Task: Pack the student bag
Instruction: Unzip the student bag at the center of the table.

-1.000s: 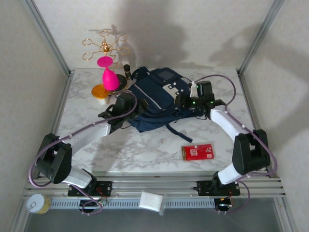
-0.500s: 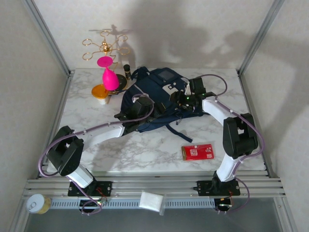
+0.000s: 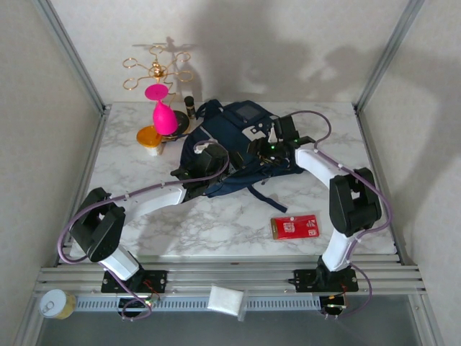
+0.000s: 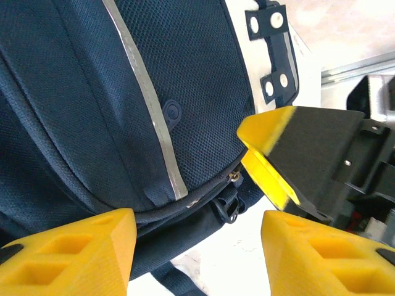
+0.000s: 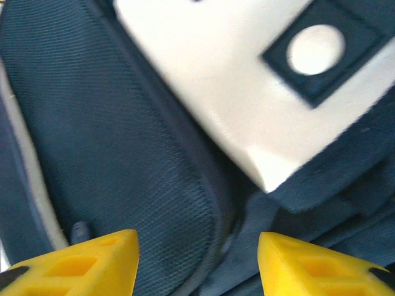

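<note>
- the student bag (image 3: 230, 140) is lying flat on the marble table (image 3: 216, 223), toward 12 o'clock from the table's middle, grey square panel at its far end, dark straps trailing off the near edge toward 6 o'clock
- left gripper (image 4: 195, 237) comes at the bag from roughly 8 o'clock and hangs over the near-left part of it; the yellow fingers stand well apart with nothing between them, just navy mesh and a sliver of table showing through the gap
- right gripper (image 5: 196, 253) reaches in from about 3 o'clock and sits right over the white patch (image 5: 247, 92); its fingers are spread too and I can't see any fabric pinched between them; whether the tips touch the cloth, can't tell, that view is pretty blurry
- in the left wrist view, one yellow-edged finger (image 4: 271, 132) of the right gripper sits just beside the zip pull (image 4: 234, 177), at about 1 o'clock from it
- a light stripe (image 4: 148, 105) runs down the mesh and ends near that same zip line
- red packet (image 3: 295, 226) lies flat at about 5 o'clock from the bag, well apart from it
- off at 10 o'clock from the bag there's a cluster: pink goblet-shaped thing (image 3: 163, 114), orange-lidded tub (image 3: 149, 137), small dark bottle (image 3: 189, 106), with a gold wire stand (image 3: 153, 69) behind them
</note>
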Available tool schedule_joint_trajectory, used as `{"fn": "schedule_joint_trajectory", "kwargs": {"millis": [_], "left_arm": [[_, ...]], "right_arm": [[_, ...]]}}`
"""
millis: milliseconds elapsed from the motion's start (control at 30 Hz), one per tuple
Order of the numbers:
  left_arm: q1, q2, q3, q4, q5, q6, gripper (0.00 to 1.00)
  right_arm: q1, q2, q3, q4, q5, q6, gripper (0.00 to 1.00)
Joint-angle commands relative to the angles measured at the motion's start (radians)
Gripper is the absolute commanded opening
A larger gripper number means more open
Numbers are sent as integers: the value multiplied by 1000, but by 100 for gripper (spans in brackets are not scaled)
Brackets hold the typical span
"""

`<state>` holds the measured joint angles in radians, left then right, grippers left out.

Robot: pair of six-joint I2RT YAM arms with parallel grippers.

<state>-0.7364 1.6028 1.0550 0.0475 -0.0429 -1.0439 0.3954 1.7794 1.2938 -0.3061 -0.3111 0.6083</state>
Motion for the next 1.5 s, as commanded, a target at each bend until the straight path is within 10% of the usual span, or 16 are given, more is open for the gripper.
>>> {"fn": "schedule_joint_trajectory", "kwargs": {"millis": [0, 400, 767, 1467], "left_arm": [[-3, 11, 14, -23, -38, 2, 55], [-8, -11, -9, -46, -45, -17, 56], [-68, -73, 6, -192, -150, -94, 60], [-171, -36, 196, -541, -289, -226, 46]], "right_arm": [[9, -30, -12, 27, 28, 57, 50], [11, 54, 4, 100, -2, 97, 41], [12, -70, -79, 248, -150, 262, 1], [82, -284, -365, 646, -223, 681, 0]]}}
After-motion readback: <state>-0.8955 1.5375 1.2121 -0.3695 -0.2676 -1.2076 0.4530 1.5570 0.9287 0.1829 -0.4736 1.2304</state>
